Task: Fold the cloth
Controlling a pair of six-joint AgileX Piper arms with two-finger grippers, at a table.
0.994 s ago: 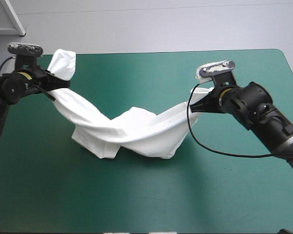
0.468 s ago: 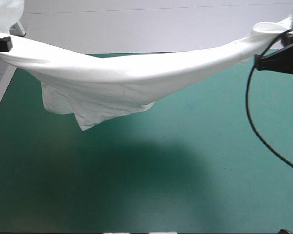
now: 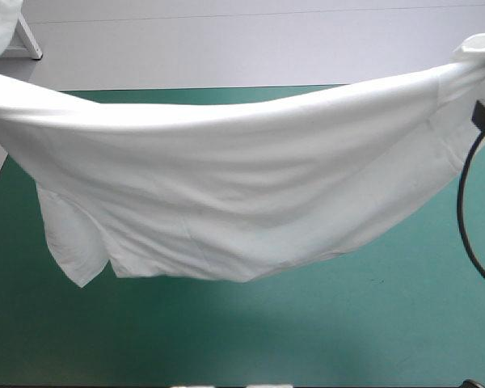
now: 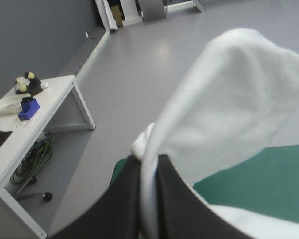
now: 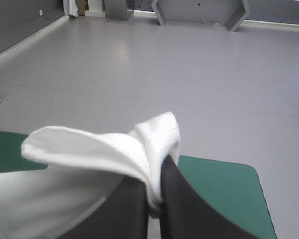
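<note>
The white T-shirt [image 3: 226,194] hangs in the air, stretched wide between my two arms, high over the teal-green table [image 3: 307,331]. Its lower edge sags in the middle and a sleeve droops at the left. In the high view both grippers are past the picture's sides. In the left wrist view my left gripper [image 4: 148,164] is shut on the T-shirt [image 4: 229,114], a fold of cloth standing up above the black fingers [image 4: 124,199]. My right gripper [image 5: 154,191] is likewise shut on the T-shirt [image 5: 104,149], cloth bunched over its fingertips.
The table's far edge [image 3: 226,89] shows just above the raised cloth, its right edge near my right arm. In the right wrist view the far right corner of the table [image 5: 239,184] lies ahead of the gripper.
Both arms have risen and drawn apart. The T-shirt went from a twisted strip sagging between the grippers to a taut band, and now hangs lower and more spread out.
</note>
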